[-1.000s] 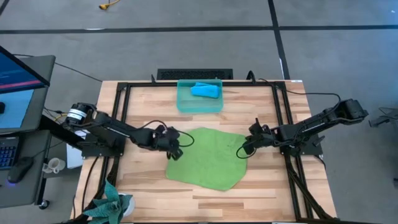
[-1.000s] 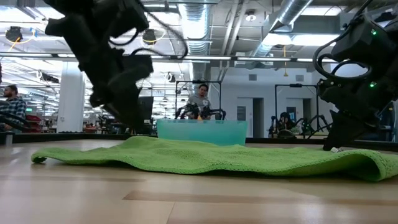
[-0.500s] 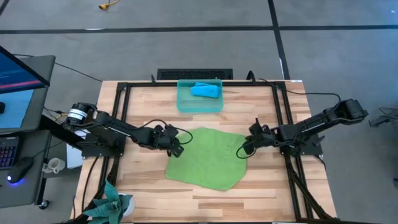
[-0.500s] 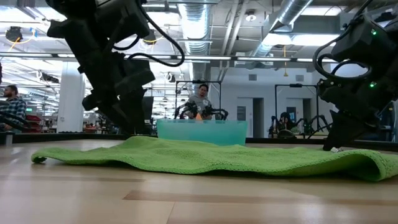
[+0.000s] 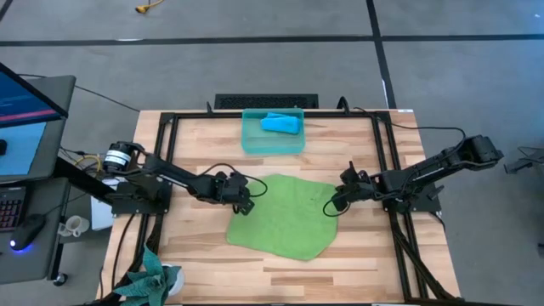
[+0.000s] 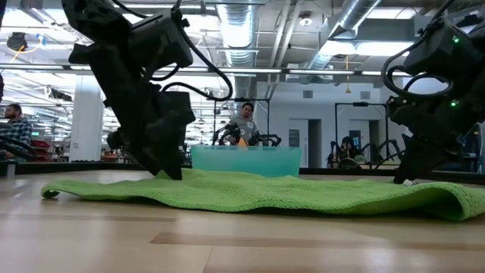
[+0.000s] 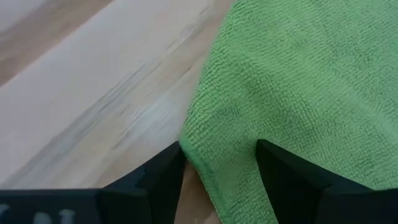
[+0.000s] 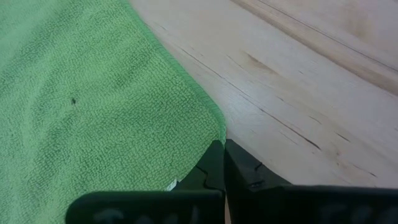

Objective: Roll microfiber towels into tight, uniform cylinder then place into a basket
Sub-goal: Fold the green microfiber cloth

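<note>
1. Pale wooden table (image 5: 195,263) inside a black frame, grey floor around it; beyond the far edge, in the low view, an open workshop with a seated person (image 6: 244,121) behind the basket.
2. Lime green towel (image 5: 285,217) spread nearly flat mid-table, slightly rumpled, edges low on the wood.
3. Left gripper (image 5: 246,202) down at the green towel's left corner, on the side toward the basket.
4. Fingers apart in the left wrist view, one finger (image 7: 158,180) on bare wood, the other on cloth, the towel's hemmed corner (image 7: 214,155) lying between them; no clamp on it visible.
5. Right gripper (image 5: 331,206) low at the towel's right edge, arm reaching in from the table's right side.
6. Fingers together in the right wrist view, tips (image 8: 214,163) closed on the towel's corner, a small white tag showing beside them.
7. Translucent teal basket (image 5: 249,140) near the table's far edge, centred, well apart from the green towel.
8. Bright blue towel (image 5: 280,124) already inside the basket, bunched toward its right half.
9. Left of the table, a monitor (image 5: 25,93) on a stand; by the near left corner, a spiky green plant (image 5: 149,276).
</note>
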